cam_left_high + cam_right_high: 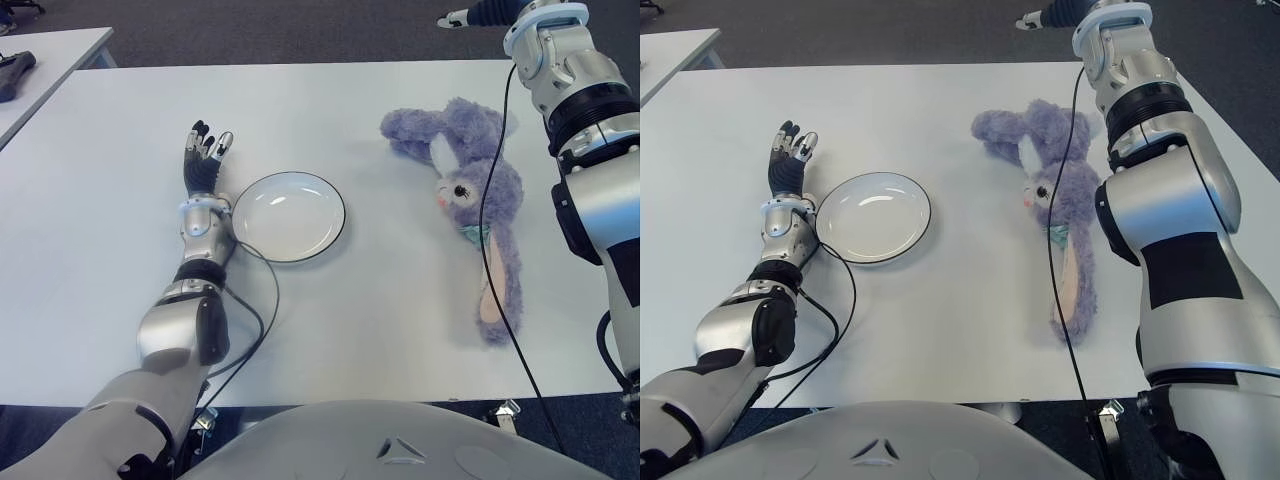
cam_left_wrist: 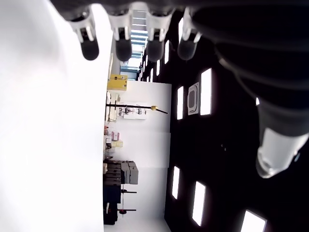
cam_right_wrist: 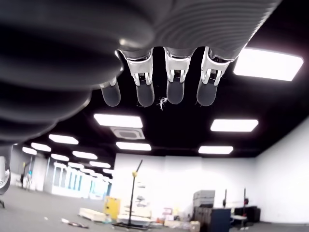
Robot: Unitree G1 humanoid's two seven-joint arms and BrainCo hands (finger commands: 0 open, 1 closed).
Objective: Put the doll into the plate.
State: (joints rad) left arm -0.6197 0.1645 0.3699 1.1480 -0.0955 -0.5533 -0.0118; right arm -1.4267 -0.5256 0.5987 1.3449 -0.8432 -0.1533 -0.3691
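left hand (image 1: pixel 205 150) shows over the bench (image 1: pixel 100 250) just left of the plate (image 1: pixel 289 216), fingers straight and spread, grasping nothing; its wrist view shows four fingertips (image 2: pixel 123 50) extended with only the room beyond them. right hand (image 1: pixel 455 18) is up past the far right corner of the bench, well apart from the doll; its wrist view shows four fingers (image 3: pixel 175 92) hanging straight and loose with nothing between them, so released. a few stray fibres show on one fingertip.

one doll (image 1: pixel 470 190): a purple plush rabbit, lying on the bench right of centre, face turned toward the plate, long ear with pink lining stretched toward the near edge, other limbs sprawled toward the far side. it is not in the plate and neither hand touches it.

one plate: white, round, dark rim, flat on the bench near the middle, nothing in it. doll and plate lie apart with bare bench between. one black cable (image 1: pixel 492 200) hangs from the right arm across the doll.
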